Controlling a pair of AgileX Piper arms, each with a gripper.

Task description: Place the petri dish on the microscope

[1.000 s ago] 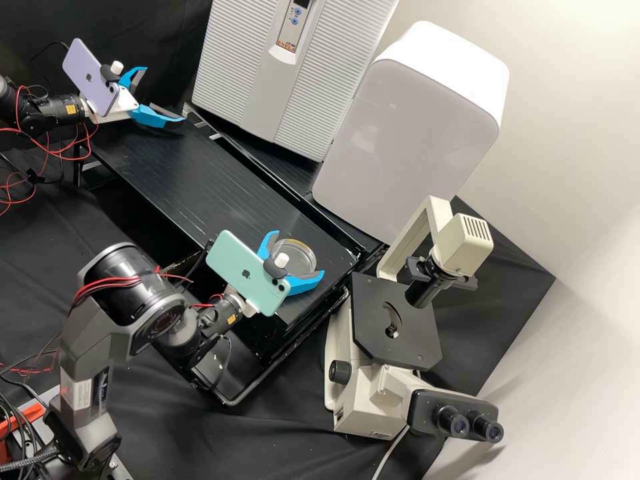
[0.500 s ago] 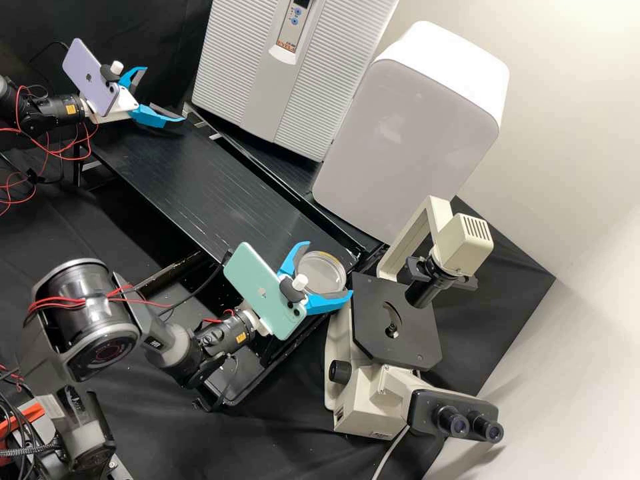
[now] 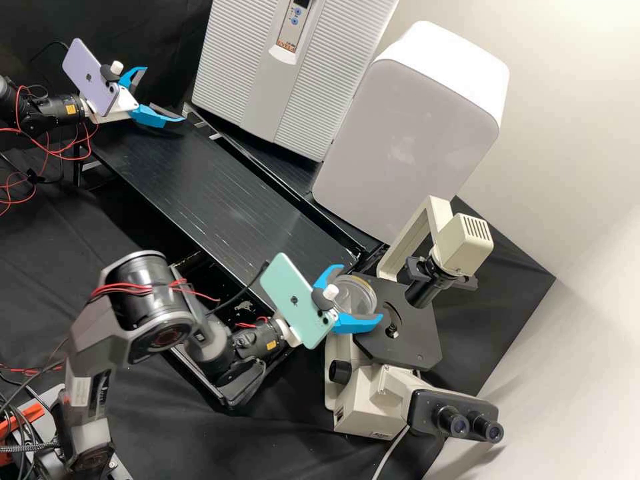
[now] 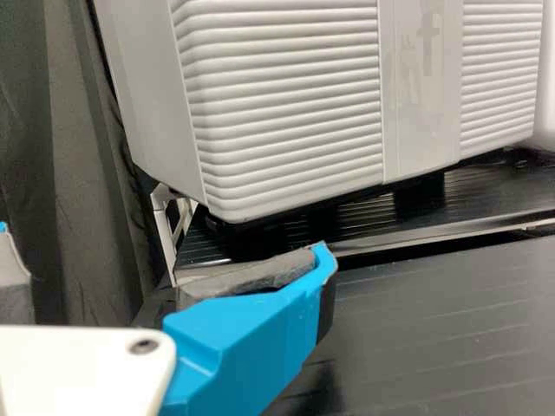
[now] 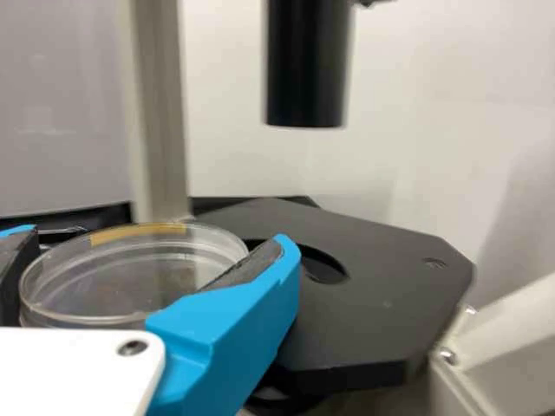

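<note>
In the high view my right gripper (image 3: 361,293) is closed around the clear petri dish (image 3: 353,300), at the far-left corner of the black microscope stage (image 3: 417,343). The right wrist view has the petri dish (image 5: 113,286), with a yellowish strip on its rim, level between the fingers of my right gripper (image 5: 156,237). It overlaps the edge of the stage (image 5: 381,295); whether it touches is unclear. Above the stage hangs the dark condenser tube (image 5: 305,69). My left gripper (image 3: 165,94) stands open and empty over the bench's far-left end; the left wrist view shows this gripper (image 4: 165,238) too.
A ribbed white unit (image 3: 233,73) and a rounded white box (image 3: 407,133) stand behind the black bench (image 3: 200,180). The microscope's beige arm (image 3: 417,230) rises behind the stage, its lamp housing (image 3: 465,243) overhead; the eyepieces (image 3: 457,423) point toward the front right.
My right gripper has carried the petri dish rightward and toward the front, from over the bench's end to the stage's corner. The left arm has kept still.
</note>
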